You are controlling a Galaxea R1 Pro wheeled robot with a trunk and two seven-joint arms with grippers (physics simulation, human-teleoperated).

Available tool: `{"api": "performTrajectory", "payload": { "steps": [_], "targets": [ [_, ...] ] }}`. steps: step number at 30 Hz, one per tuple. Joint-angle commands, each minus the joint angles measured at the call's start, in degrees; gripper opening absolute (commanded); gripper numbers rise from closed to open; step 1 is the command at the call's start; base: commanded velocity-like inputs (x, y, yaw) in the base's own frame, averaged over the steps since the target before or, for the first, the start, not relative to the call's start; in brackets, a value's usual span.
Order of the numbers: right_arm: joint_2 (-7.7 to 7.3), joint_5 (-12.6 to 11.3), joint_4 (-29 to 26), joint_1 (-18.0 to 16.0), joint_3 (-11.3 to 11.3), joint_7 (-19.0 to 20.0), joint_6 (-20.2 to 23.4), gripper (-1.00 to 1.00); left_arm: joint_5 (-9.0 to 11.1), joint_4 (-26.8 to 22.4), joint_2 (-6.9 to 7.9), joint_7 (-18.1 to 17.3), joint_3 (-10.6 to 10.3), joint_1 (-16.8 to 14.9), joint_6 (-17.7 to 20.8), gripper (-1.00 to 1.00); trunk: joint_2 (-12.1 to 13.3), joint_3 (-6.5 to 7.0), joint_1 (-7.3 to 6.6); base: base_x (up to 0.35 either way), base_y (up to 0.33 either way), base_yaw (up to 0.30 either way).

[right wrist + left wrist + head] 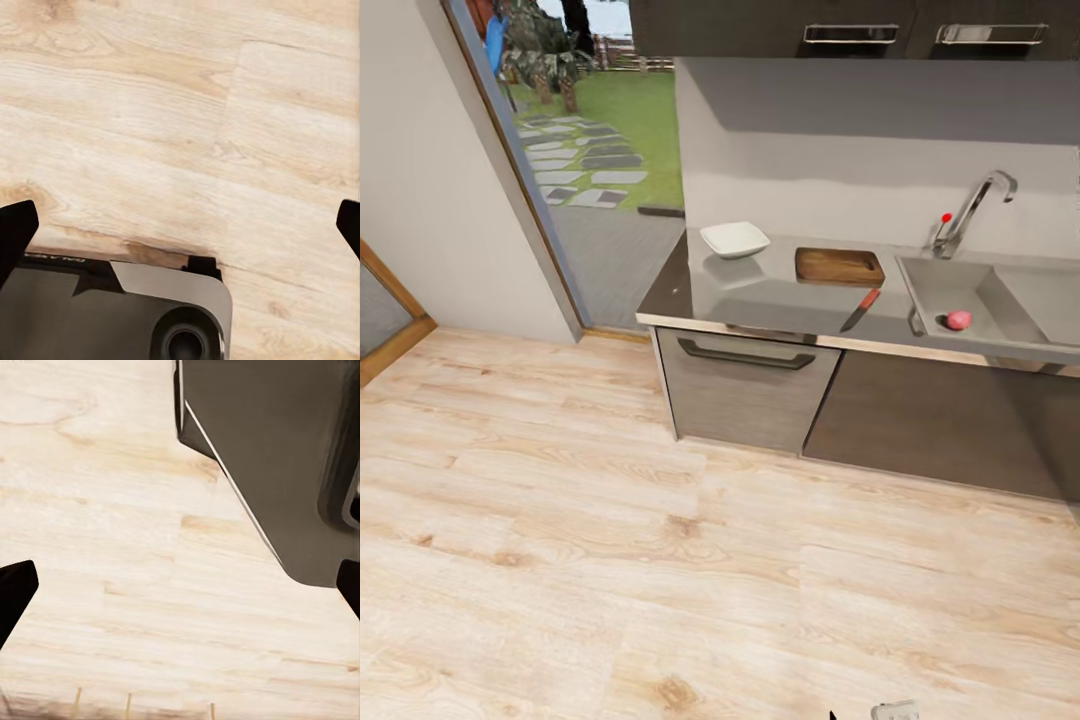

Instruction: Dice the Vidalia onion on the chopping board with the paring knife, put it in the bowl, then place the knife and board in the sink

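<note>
Nearest in, both arms hang low over the pale plank floor (560, 560): the left gripper (180, 589) shows its dark fingers (15, 592) spread wide and holding nothing, and the right gripper (180, 225) likewise, released and empty. The work lies well ahead, across bare floor. On the worktop (760, 295) the paring knife (861, 309) rests near the front edge, long axis slanting, red handle toward the sink (970, 300). Behind it sits the chopping board (839, 266), the white bowl (735, 239) further left. The pink onion (958, 319) sits in the basin, ahead and to the right, so the right arm looks the likelier reach. The basin's right end is cut off.
</note>
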Motion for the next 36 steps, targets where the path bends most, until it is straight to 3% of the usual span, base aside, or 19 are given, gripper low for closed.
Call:
{"api": "performTrajectory", "payload": {
  "steps": [1, 36],
  "targets": [
    [0.00, 0.2, 0.0, 0.0, -0.5, 0.3, -0.2, 1.00, 0.5, 0.2, -0.03, 0.0, -0.5, -0.1, -0.3, 1.00, -0.1, 0.02, 0.03, 0.000, 0.000, 0.000],
    [-0.03, 0.2, 0.0, 0.0, -0.6, 0.2, -0.2, 1.00, 0.5, 0.2, 0.03, 0.0, -0.5, -0.1, -0.3, 1.00, -0.1, 3.19, 0.03, 0.000, 0.000, 0.000]
  ]
}}
